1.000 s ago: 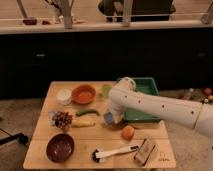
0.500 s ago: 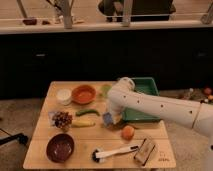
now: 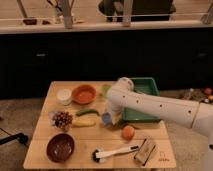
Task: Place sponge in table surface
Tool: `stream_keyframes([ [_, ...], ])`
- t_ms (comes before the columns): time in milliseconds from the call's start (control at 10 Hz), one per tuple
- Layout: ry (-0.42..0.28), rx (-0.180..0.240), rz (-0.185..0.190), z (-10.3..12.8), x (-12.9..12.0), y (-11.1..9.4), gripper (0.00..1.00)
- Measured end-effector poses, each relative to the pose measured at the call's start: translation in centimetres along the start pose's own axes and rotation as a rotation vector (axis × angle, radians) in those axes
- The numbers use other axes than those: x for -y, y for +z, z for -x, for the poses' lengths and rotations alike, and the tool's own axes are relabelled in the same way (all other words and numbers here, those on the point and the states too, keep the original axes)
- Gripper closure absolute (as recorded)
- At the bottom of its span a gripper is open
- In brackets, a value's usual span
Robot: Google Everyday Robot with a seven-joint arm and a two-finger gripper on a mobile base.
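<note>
The sponge [image 3: 105, 118] is low near the middle of the tabletop [image 3: 100, 136], right at the tip of the gripper [image 3: 110, 115]. The gripper points down from the white arm [image 3: 160, 107], which reaches in from 3 o'clock. The gripper is pinching the sponge. I cannot tell whether the sponge rests on the wood or hangs just above it.

From the sponge, the tray [image 3: 145, 86] is at 2 o'clock, the orange [image 3: 128, 132] is near at 4 o'clock, the banana [image 3: 84, 122] is just beside it at 9 o'clock, and the brush [image 3: 116, 152] is at 6 o'clock.

The sponge is probably light, soft and springy, not fragile, and grippy rather than slippery. It would squash under a pinch and spring back on release. The best hold seems to be across its 2 long edges at mid-length, with a gentle squeeze. Being flat, it should lie still if let go low down. Dropped from higher, it might bounce toward the orange or banana.
</note>
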Motion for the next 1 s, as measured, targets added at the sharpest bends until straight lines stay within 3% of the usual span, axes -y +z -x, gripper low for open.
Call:
stream_keyframes([
  [200,-0.049,0.003,0.016,0.6,-0.3,0.1,1.00],
  [500,-0.314,0.049,0.032,3.1,-0.3,0.5,1.00],
  [700,-0.435,0.092,0.046,4.7,-0.7,0.7,1.00],
  [1000,-0.510,0.173,0.066,5.7,-1.3,1.1,1.00],
])
